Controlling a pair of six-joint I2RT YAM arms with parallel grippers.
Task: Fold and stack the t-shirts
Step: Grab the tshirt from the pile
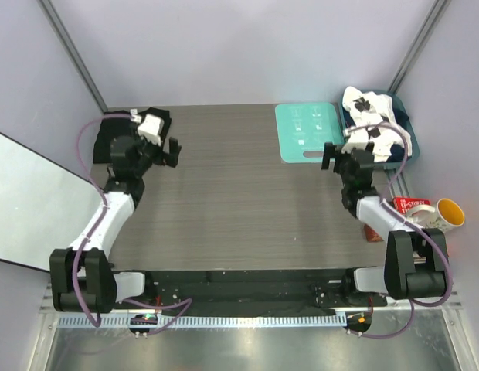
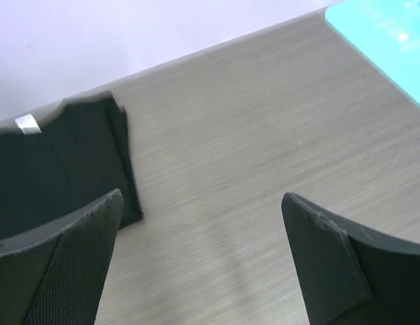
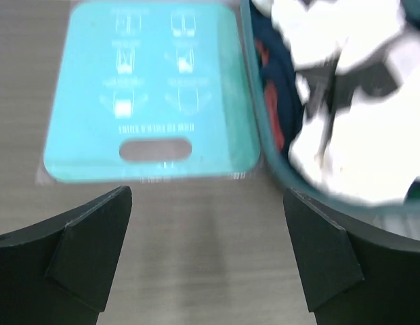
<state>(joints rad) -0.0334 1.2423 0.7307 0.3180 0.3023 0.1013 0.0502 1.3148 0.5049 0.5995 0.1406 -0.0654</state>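
A black t-shirt [image 2: 54, 162] lies folded at the table's far left corner [image 1: 108, 137], its small white neck label [image 2: 27, 124] showing. My left gripper [image 1: 171, 152] hovers just right of it, open and empty [image 2: 203, 257]. A crumpled white t-shirt [image 1: 361, 104] sits in a teal basket [image 1: 404, 116] at the far right, mixed with dark cloth [image 3: 345, 101]. My right gripper [image 1: 330, 157] hangs open and empty [image 3: 206, 250] over bare table, just in front of the basket rim [image 3: 264, 149].
A flat teal board [image 1: 307, 131] with printed diagrams [image 3: 149, 88] lies left of the basket. A yellow cup [image 1: 450, 212], a tape roll [image 1: 421, 212] and a red box [image 1: 405, 204] sit at the right edge. A white panel [image 1: 31, 201] leans at the left.
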